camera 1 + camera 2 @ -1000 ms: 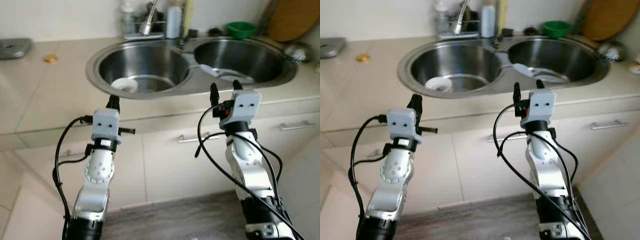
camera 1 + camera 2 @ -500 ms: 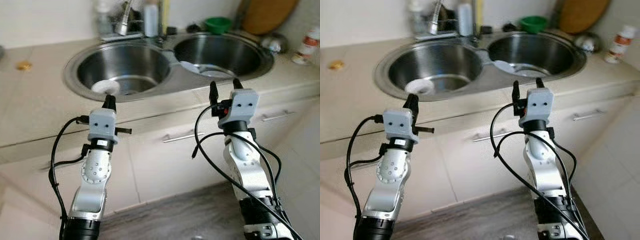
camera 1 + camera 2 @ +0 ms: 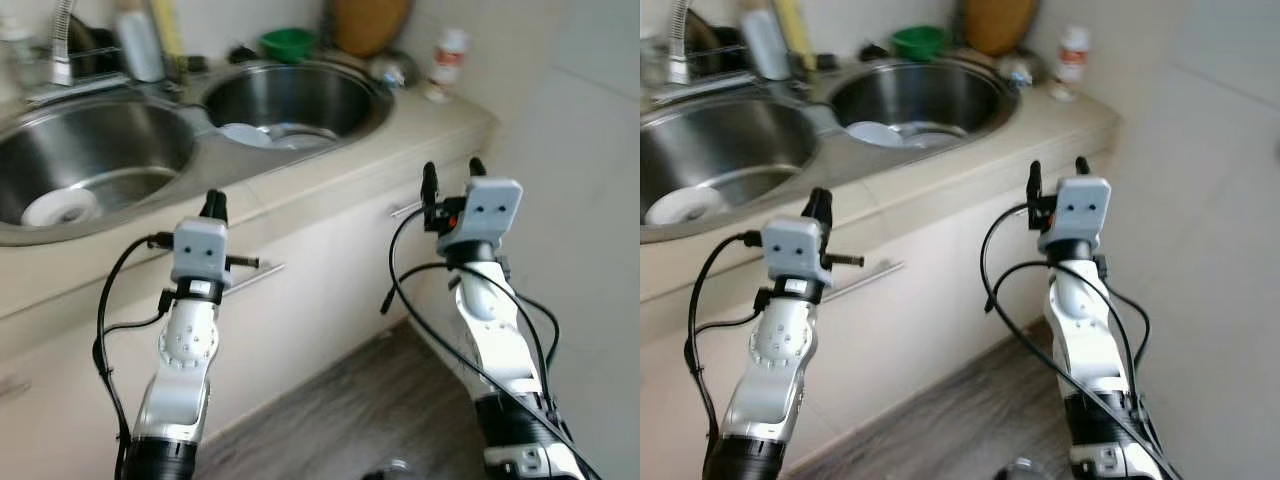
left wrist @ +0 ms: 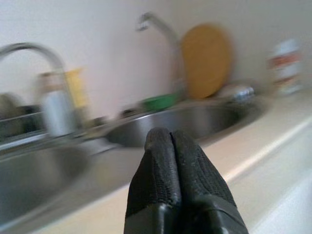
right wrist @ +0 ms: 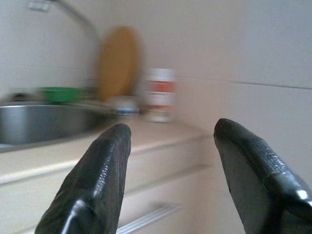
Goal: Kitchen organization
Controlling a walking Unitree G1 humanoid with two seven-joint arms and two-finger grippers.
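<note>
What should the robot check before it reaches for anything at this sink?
1. Left gripper free: ok, fingers pressed shut, holding nothing.
2. Right gripper free: ok, fingers spread apart, holding nothing.
3. Grippers apart from the countertop: ok, both hang in front of its edge, touching nothing.
4. Pictures sharp enough to aim: not ok, wrist views are blurred.
5. Dishes located: ok, a white plate lies in the right basin, a white dish in the left basin.
6. Which item comes first: cannot tell.
</note>
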